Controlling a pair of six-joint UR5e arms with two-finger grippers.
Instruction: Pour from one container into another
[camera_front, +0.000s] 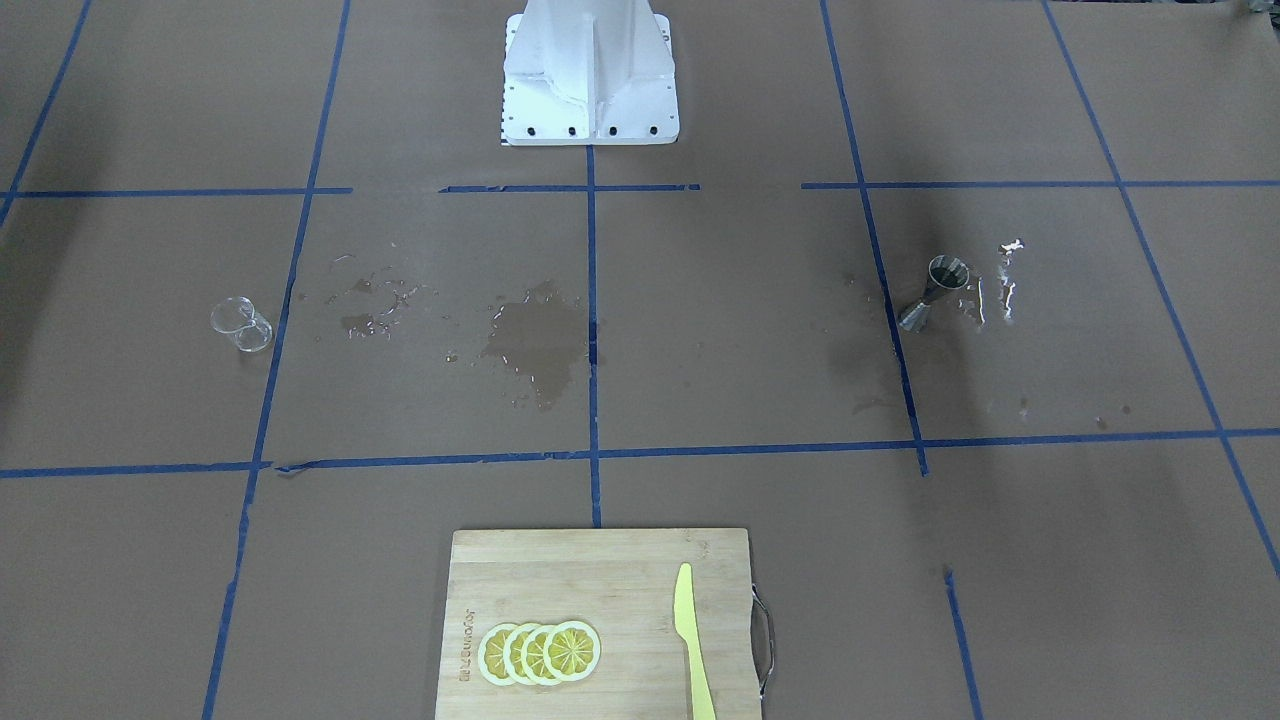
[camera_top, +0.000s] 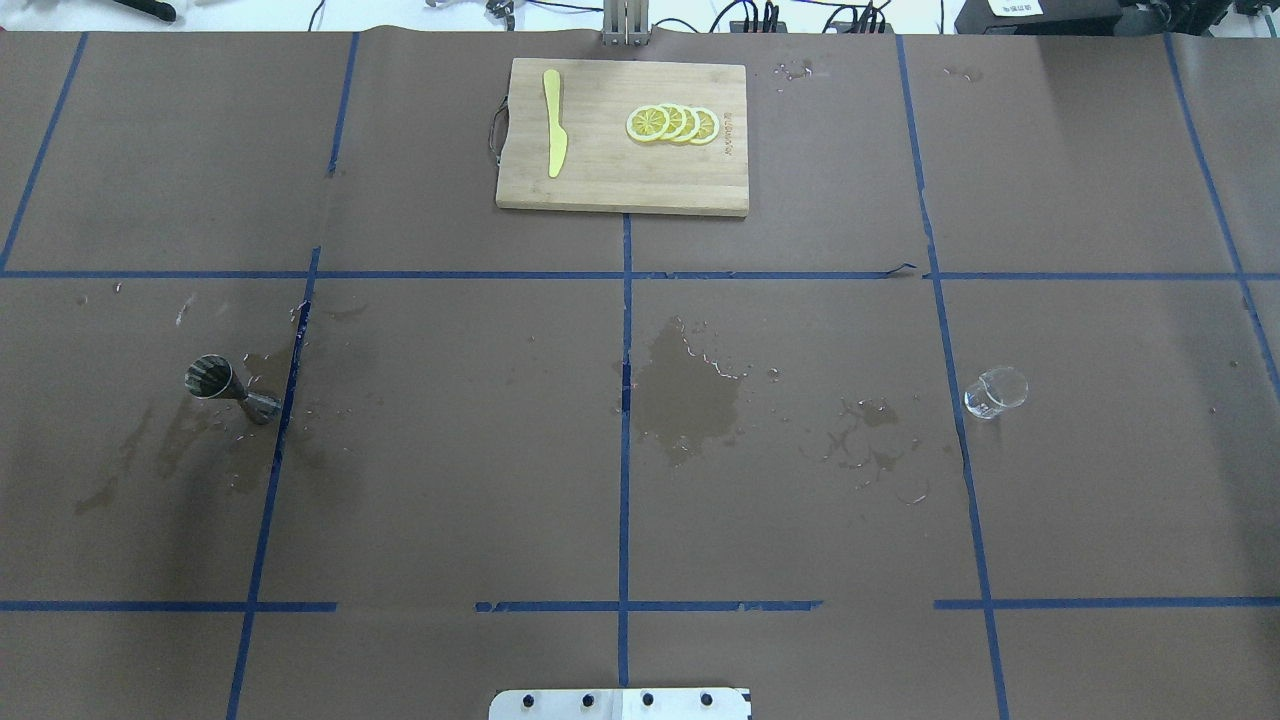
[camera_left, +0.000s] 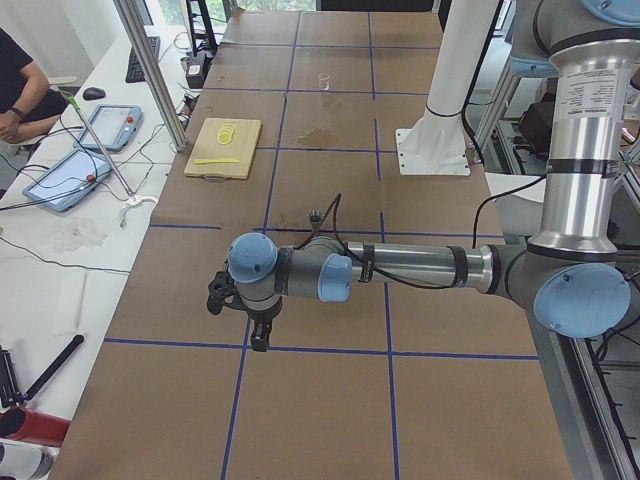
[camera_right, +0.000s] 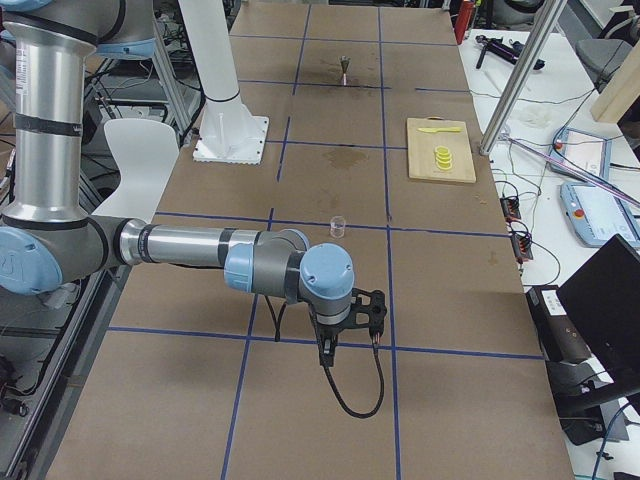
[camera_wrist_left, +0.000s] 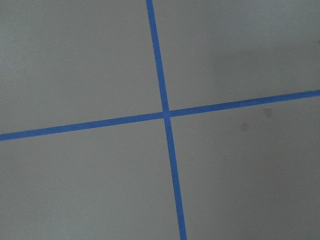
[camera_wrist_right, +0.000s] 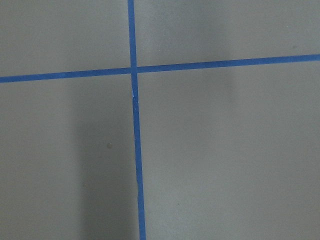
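Note:
The clear glass beaker (camera_top: 996, 391) stands alone on the brown paper at the table's right side, also seen as the beaker (camera_front: 241, 324) and the beaker (camera_right: 338, 226). The metal hourglass jigger (camera_top: 230, 386) stands upright far off on the left side among wet stains, shown too as the jigger (camera_front: 935, 292). Neither arm appears in the overhead or front view. My left gripper (camera_left: 258, 335) and right gripper (camera_right: 330, 342) hang low over bare paper beyond the table's two ends; I cannot tell if they are open or shut. Both wrist views show only paper and blue tape.
A wooden cutting board (camera_top: 600, 180) with lemon slices (camera_top: 672, 124) and a yellow knife (camera_top: 553, 122) lies at the far middle edge. A dark wet patch (camera_top: 688, 392) marks the centre. The robot's white base (camera_front: 590, 80) stands at the near edge.

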